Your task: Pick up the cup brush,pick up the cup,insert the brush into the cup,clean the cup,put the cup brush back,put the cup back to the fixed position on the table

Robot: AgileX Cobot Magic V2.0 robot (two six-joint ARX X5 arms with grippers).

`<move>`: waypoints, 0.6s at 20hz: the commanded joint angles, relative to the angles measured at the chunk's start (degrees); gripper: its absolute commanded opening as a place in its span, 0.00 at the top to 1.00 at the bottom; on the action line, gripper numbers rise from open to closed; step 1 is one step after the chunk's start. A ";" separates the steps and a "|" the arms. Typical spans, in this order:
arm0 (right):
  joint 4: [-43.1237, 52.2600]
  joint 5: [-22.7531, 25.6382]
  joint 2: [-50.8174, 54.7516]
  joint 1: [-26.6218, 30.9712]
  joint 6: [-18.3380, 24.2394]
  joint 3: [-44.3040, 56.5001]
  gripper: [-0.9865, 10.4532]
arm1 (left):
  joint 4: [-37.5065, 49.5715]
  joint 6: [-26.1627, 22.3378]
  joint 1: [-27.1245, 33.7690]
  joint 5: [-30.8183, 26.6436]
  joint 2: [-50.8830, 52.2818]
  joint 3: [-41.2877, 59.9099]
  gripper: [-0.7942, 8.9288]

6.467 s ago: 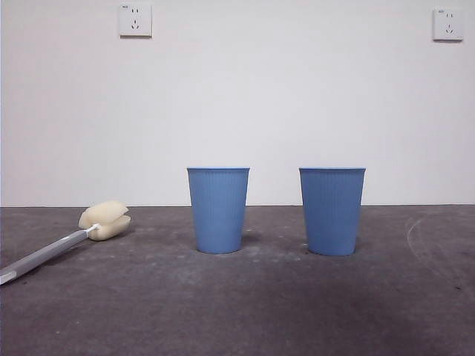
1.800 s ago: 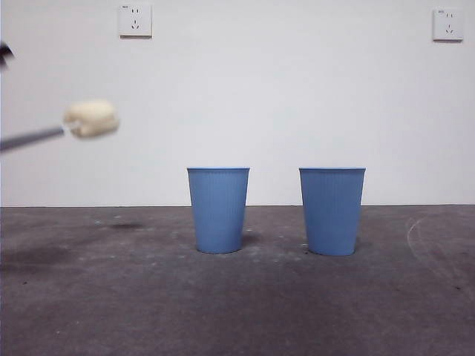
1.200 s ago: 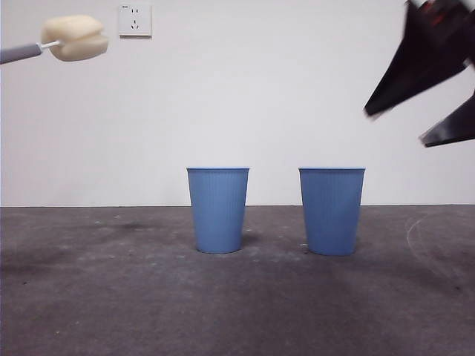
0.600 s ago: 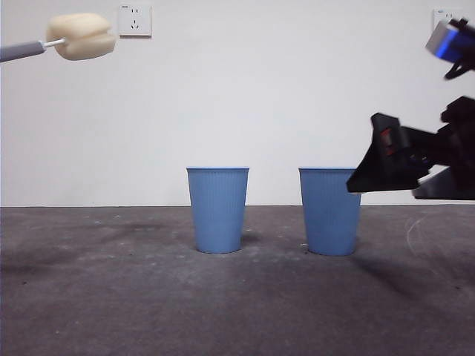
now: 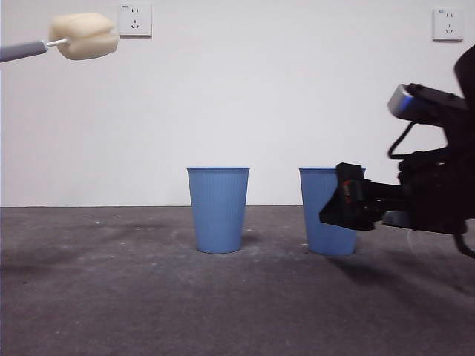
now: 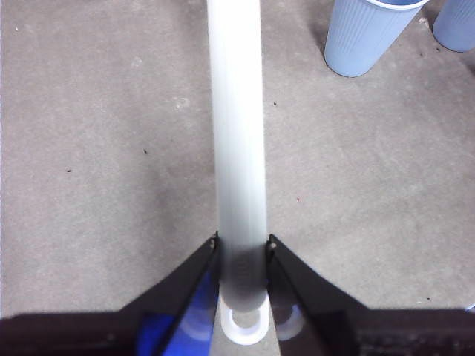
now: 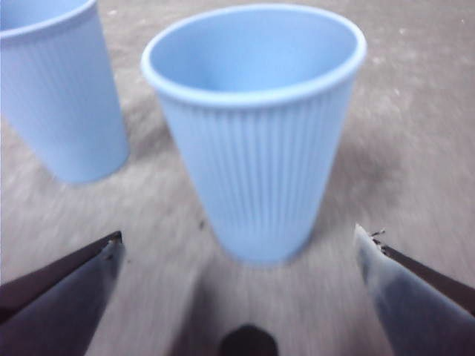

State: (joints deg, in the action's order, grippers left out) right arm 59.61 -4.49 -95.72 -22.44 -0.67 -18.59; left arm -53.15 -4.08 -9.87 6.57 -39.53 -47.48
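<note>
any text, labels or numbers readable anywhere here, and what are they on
None can be read.
Left wall socket: a tiny dark mark at its top corner, too small to read.
Right wall socket: the same kind of mark, also too small.
The two blue cups, the cup brush and the table: no print visible.
Right pincer and left pincer: no lettering visible.

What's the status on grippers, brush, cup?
Left gripper shut on cup brush, held high. Right gripper open, low, lined up on the cup, not touching. Second cup beside, apart.
</note>
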 commanded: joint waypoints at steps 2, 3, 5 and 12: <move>0.61 0.33 -5.05 0.09 -0.02 -3.93 0.39 | 0.46 -0.74 0.13 0.04 0.17 0.04 0.93; 0.76 0.24 -6.32 0.39 -0.11 -4.83 0.39 | 0.42 -0.94 0.13 0.04 0.17 0.04 0.93; 0.94 0.02 -8.48 0.42 -0.09 -6.38 0.39 | 0.42 -1.09 0.13 0.04 0.17 0.04 0.93; 3.80 0.04 -12.35 0.70 0.24 -10.14 0.39 | 0.48 -1.09 0.13 0.04 0.17 0.04 0.93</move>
State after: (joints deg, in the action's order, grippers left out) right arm 62.89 -4.47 -107.46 -21.74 -0.45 -28.62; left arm -53.15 -4.51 -9.87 6.57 -39.53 -47.48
